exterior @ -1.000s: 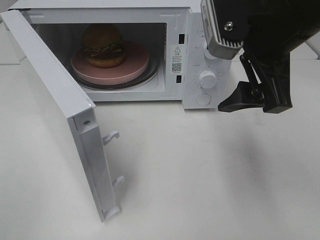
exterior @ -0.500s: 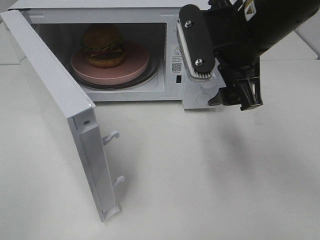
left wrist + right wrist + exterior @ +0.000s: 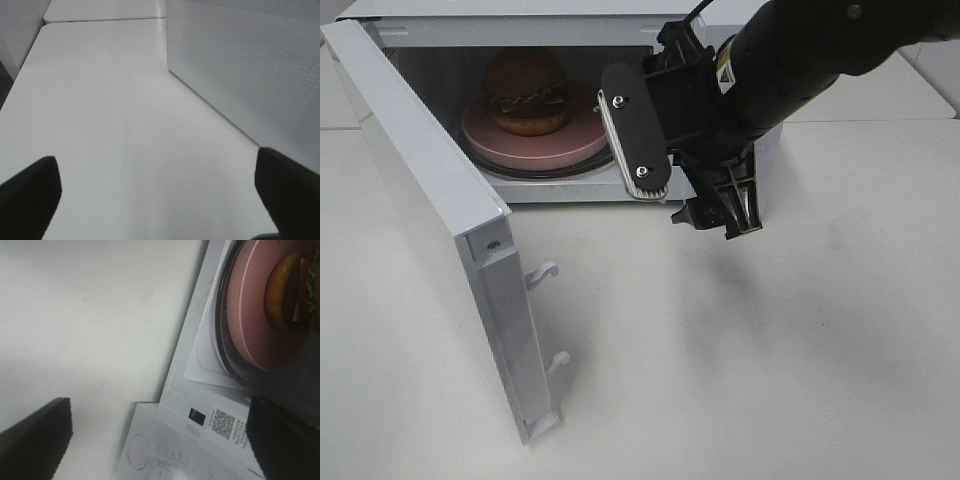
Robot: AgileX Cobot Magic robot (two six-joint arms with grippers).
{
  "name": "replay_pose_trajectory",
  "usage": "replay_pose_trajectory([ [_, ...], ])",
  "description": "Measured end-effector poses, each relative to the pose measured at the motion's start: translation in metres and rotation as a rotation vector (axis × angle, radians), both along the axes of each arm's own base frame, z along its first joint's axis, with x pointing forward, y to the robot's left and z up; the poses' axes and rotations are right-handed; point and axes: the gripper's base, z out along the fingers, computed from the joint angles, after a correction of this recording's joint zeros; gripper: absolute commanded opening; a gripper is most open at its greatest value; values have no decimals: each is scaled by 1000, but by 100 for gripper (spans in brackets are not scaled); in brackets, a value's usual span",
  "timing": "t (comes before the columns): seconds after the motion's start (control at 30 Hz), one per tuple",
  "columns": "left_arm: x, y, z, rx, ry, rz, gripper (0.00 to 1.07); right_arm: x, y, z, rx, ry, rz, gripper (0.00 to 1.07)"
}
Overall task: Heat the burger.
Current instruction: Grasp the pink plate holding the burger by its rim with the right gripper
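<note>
A lab-style test bench is suggested: a white microwave (image 3: pixel 535 110) is set on bare white tables (image 3: pixel 740 350).

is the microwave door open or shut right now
Open. The microwave door is swung wide toward the camera, leaving the cavity exposed with the burger sitting on the pink plate inside.

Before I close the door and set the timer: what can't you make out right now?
- Control knobs: hidden in the exterior high view behind the right gripper; in the right wrist view cut off at the edge.
- QR label: print too small.
- Burger: far side unseen; cut off in the right wrist view.
- Door: latch hooks' engagement untestable.
</note>
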Motion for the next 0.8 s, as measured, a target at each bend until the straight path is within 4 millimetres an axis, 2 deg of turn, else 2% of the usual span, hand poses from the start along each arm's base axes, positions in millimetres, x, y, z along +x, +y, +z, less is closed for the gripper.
replay_pose_trajectory([
  [0.23, 0, 0, 0, 0, 0, 0, 98, 23, 19, -6, 7, -23, 5, 88],
  [0.33, 0, 0, 0, 0, 0, 0, 98, 26, 21, -8, 5, -22, 5, 88],
  [0.5, 0, 0, 0, 0, 0, 0, 98, 45, 36, -27, -4, -2, -5, 87],
  [0.8, 0, 0, 0, 0, 0, 0, 98, 67, 54, -43, 15, 5, -33, 86],
])
